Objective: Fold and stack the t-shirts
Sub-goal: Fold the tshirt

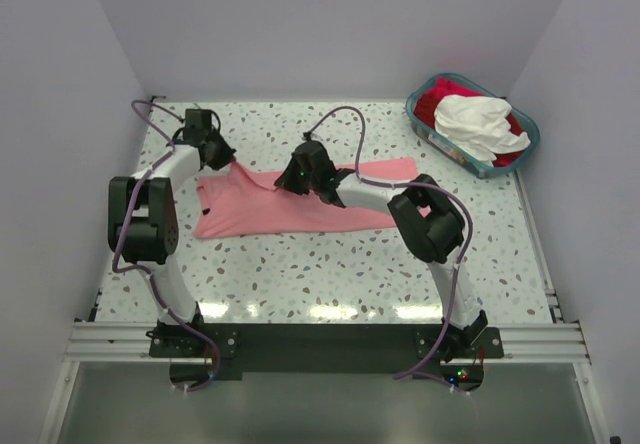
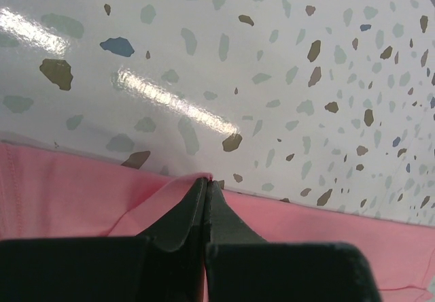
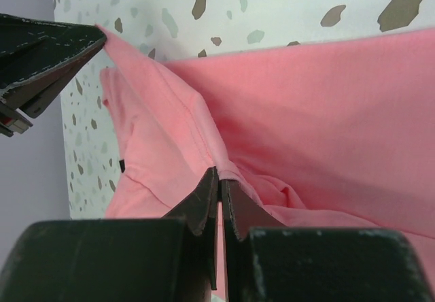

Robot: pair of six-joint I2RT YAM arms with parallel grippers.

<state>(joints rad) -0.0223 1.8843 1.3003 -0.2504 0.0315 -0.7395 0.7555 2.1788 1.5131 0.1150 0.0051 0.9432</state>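
Note:
The salmon-pink t-shirt [image 1: 260, 209] lies spread across the middle of the table. My left gripper [image 1: 228, 159] is shut on its far left edge [image 2: 81, 200], pinching a raised peak of cloth. My right gripper [image 1: 300, 182] is shut on a fold of the same shirt [image 3: 306, 111] near its upper middle and lifts it slightly. In the right wrist view the left gripper [image 3: 95, 33] holds the cloth corner taut, and a small dark neck tag [image 3: 121, 165] shows. A white t-shirt [image 1: 478, 121] and a red t-shirt [image 1: 438, 99] lie bunched in the basket.
The teal-blue basket [image 1: 430, 134] stands at the far right corner of the speckled table [image 1: 300, 274]. Purple cables loop over both arms. White walls close in the left, back and right sides.

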